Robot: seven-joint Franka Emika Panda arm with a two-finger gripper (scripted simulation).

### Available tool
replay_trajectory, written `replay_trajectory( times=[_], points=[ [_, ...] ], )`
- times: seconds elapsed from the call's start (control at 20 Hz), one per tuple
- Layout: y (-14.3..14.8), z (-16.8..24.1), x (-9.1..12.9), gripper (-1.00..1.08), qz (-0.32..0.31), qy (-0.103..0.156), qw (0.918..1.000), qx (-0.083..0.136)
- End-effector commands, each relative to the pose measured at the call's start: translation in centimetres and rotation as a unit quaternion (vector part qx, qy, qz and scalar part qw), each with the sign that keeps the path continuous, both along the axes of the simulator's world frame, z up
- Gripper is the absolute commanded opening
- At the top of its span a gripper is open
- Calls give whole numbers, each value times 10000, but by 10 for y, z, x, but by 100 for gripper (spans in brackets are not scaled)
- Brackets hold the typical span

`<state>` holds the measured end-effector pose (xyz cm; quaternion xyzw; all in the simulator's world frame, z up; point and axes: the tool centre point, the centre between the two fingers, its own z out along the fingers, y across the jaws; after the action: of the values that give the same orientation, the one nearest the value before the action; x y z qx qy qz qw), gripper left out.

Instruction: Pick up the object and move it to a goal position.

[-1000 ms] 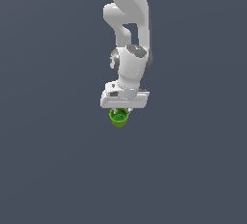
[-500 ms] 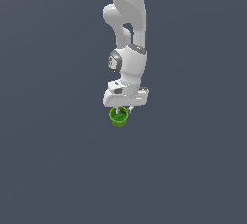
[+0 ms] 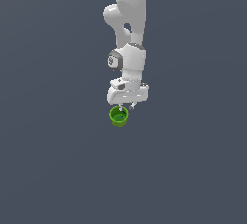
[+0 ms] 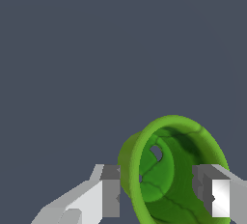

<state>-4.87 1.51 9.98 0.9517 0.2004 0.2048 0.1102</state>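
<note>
The object is a small bright green cup (image 3: 119, 116) with a darker inside. It sits just under my white gripper (image 3: 125, 106) near the middle of the exterior view. In the wrist view the cup (image 4: 169, 170) lies between my two fingers. One pad stands beside the outside of its rim, and the other finger (image 4: 208, 196) covers the opposite side of the rim. My gripper (image 4: 157, 194) is open over the cup, whose opening faces the wrist camera. The underside of the cup is hidden.
A plain dark grey surface (image 3: 58, 170) fills the scene all around the arm. No other object, container or edge shows in either view.
The upper arm links have swung toward the exterior view's right and the hand has turned slightly. The cup stays under the gripper at nearly the same spot.
</note>
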Motion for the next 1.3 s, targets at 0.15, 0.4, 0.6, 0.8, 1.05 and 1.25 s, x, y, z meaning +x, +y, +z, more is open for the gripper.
replay_trajectory(
  times=[0.15,0.4,0.6,0.8,1.05,1.25],
  points=[
    [6,0,-7,28,186,-115,9998,43],
    [8,-1,-10,28,251,-152,9995,62],
    [7,-2,-9,28,243,-145,9996,59],
    [7,-8,-6,28,246,-146,9996,65],
    [6,-23,0,28,249,-146,9996,72],
    [5,-27,4,28,254,-152,9995,65]
  ],
)
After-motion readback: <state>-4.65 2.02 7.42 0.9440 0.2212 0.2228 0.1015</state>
